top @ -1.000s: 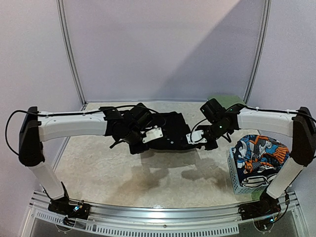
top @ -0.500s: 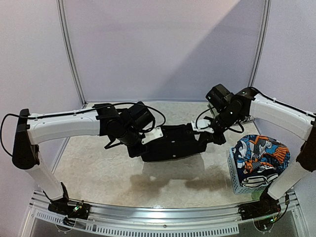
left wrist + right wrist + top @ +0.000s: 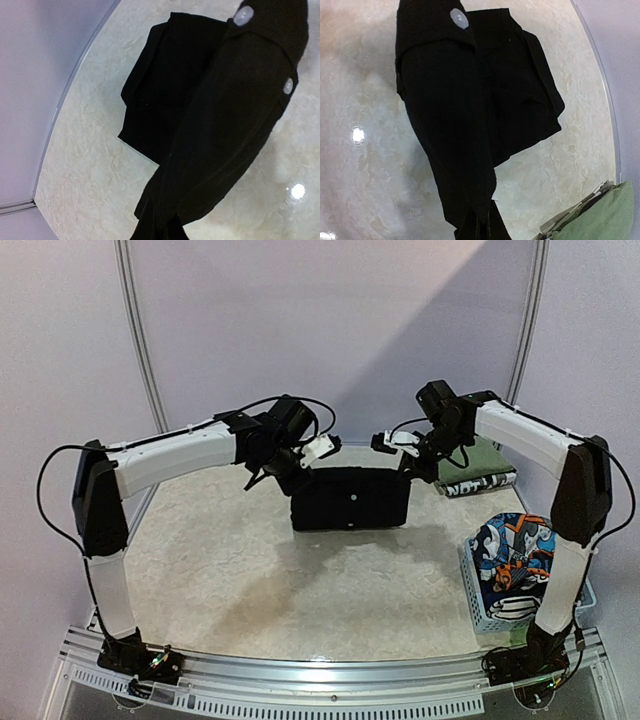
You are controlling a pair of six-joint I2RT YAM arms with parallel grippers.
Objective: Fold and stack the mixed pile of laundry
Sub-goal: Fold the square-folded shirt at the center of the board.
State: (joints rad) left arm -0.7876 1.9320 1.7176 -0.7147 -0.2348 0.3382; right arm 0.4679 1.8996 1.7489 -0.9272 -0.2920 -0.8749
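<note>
A large plain black garment from the laundry pile hangs stretched between my two grippers above the back of the table. My left gripper is shut on its upper left corner and my right gripper on its upper right corner. In the left wrist view the black cloth drapes away from the shut gripper, its lower part resting folded on the table. The right wrist view shows the same cloth running out of the shut gripper. An orange-blue-white cartoon-print garment fills the basket.
A pale blue lattice basket stands at the near right. At the back right a folded olive-green cloth lies on a black-and-white printed piece; the green cloth also shows in the right wrist view. The table is pale and marbled.
Both arms have carried the black garment from the table's middle toward the back and raised it. It now hangs flatter and more rectangular between the grippers.
</note>
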